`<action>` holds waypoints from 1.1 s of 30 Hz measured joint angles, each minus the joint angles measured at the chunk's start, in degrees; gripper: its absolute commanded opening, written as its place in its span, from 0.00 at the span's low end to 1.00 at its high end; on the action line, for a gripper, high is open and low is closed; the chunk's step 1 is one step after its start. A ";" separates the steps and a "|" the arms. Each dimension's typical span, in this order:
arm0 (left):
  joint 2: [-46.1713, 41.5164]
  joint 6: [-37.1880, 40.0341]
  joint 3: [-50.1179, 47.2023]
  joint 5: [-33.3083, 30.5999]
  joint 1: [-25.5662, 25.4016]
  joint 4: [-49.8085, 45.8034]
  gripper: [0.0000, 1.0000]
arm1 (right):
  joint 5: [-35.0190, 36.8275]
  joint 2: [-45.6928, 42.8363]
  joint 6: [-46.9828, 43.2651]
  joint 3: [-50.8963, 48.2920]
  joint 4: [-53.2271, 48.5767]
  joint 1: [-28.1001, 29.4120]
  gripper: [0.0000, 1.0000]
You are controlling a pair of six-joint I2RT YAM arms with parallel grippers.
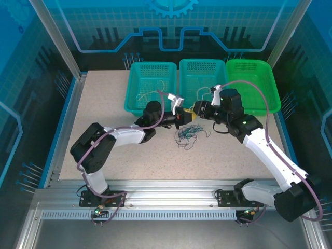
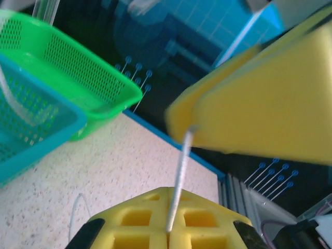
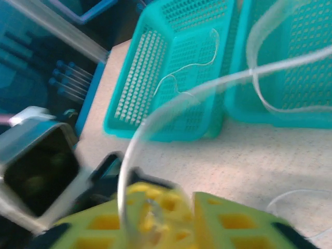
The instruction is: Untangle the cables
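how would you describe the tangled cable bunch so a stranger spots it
Start at the speckled table and find the middle of three baskets at its far edge. Just in front of it lies the cable bunch, a dark curly knot; the strands inside the left basket are pale and loose.

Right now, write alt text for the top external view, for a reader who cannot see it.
Two robot arms meet over a speckled table, the left gripper and right gripper almost touching, close by a small tangle of thin cables lying on it. At the far edge stand a teal basket with pale strands inside, a second teal basket, and a green basket.
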 measured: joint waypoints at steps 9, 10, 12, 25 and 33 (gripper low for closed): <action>-7.54 -2.34 0.33 -3.30 0.00 -5.95 0.00 | 6.19 -11.65 -8.09 -29.20 4.66 -0.37 0.80; -7.63 -2.36 0.46 -3.30 0.00 -6.71 0.00 | 4.17 -11.21 -8.41 -29.20 6.05 -0.35 0.82; -7.65 -2.34 0.83 -3.28 -0.04 -8.31 0.00 | -0.31 -9.33 -8.28 -28.33 9.75 -0.33 0.83; -13.57 -2.43 0.98 -2.29 -1.49 -12.44 0.00 | -13.05 12.35 -11.61 -21.53 30.91 2.10 0.22; -29.38 3.48 0.59 -16.20 0.87 -32.33 0.00 | -6.82 13.79 -7.52 -21.05 30.23 1.33 0.05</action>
